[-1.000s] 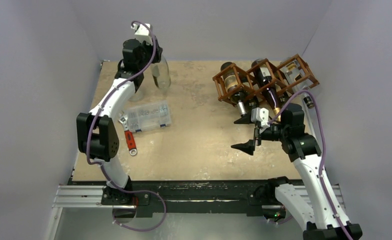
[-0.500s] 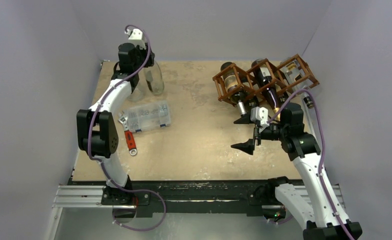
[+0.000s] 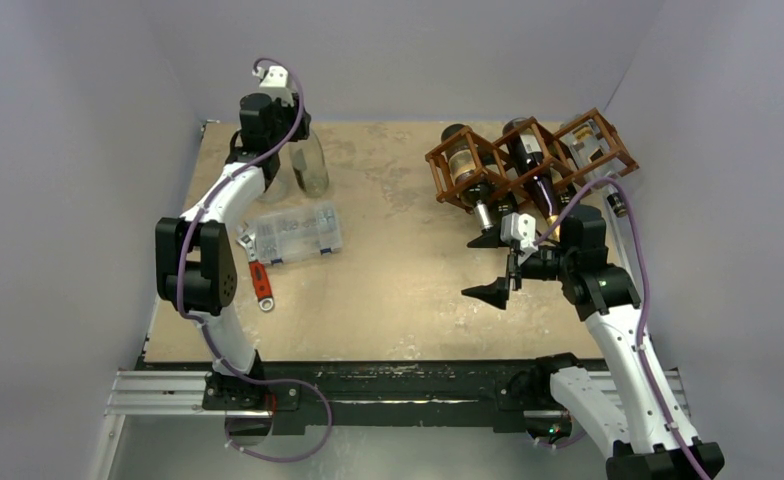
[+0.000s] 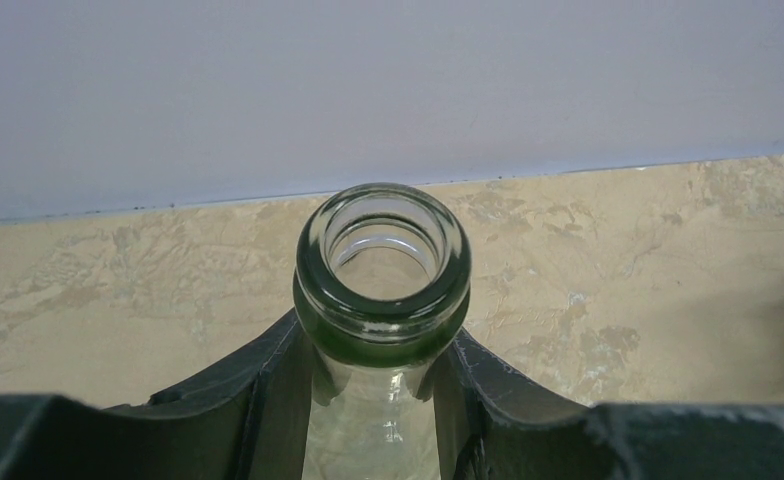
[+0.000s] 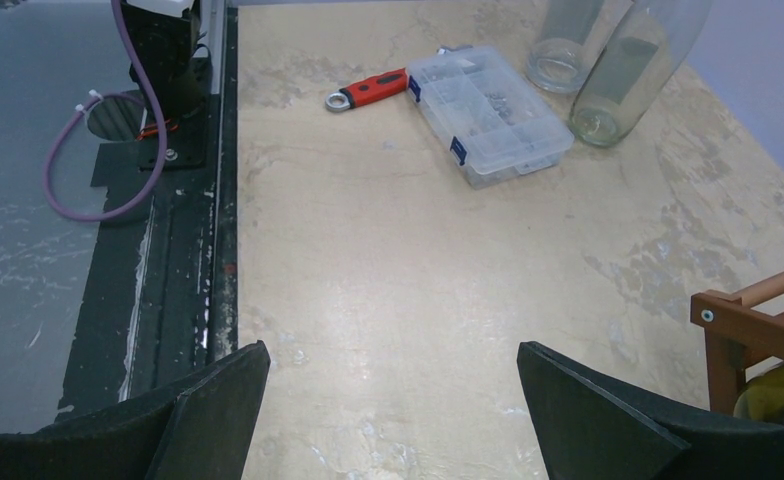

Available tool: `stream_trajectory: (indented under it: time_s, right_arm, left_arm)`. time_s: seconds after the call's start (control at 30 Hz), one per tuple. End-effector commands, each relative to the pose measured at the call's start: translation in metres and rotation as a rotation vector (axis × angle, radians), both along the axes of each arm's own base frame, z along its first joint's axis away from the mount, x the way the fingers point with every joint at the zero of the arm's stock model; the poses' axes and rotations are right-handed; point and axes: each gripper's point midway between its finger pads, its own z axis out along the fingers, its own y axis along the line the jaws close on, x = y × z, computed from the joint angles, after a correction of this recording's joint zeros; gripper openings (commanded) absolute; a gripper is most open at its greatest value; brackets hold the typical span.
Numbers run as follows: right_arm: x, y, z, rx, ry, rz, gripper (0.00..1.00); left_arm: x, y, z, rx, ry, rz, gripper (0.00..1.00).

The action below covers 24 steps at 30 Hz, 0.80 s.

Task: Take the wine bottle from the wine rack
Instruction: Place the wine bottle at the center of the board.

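Clear glass, the wine bottle [image 4: 383, 325] is off the wine rack [image 3: 495, 168], near the bench's far left corner, its neck clamped in the left gripper [image 4: 378, 362]. The rack sits by the far right corner, and beside it the right gripper [image 5: 390, 362] gapes wide.

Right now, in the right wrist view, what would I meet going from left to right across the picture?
Purple cable loop → red-handled wrench → clear compartment box → wine rack. The two glass bottles overlap the box, so I omit them.
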Motion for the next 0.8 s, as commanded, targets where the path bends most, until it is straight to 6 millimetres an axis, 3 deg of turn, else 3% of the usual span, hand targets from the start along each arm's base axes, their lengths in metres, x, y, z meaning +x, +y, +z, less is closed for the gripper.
stream_trajectory:
  time_s: [0.0,0.13,0.27,0.53,0.77]
  right_arm:
    - [0.002,0.000,0.000,-0.002,-0.018,-0.001,0.99]
    - [0.003,-0.001,0.000,-0.003,-0.020,-0.003,0.99]
    - [0.002,-0.001,0.000,-0.003,-0.021,-0.004,0.99]
    - [0.003,-0.002,0.000,-0.009,-0.031,-0.014,0.99]
    - [0.002,-0.002,0.002,-0.009,-0.049,-0.018,0.99]
  left_arm:
    - [0.004,0.003,0.081,-0.027,-0.257,0.009,0.29]
    - [-0.001,0.003,0.083,-0.037,-0.258,0.006,0.53]
    - [-0.008,0.001,0.093,-0.051,-0.269,-0.001,0.68]
    - [-0.034,0.003,0.127,-0.077,-0.291,0.001,0.83]
    - [-0.079,0.009,0.144,-0.144,-0.203,0.033,0.95]
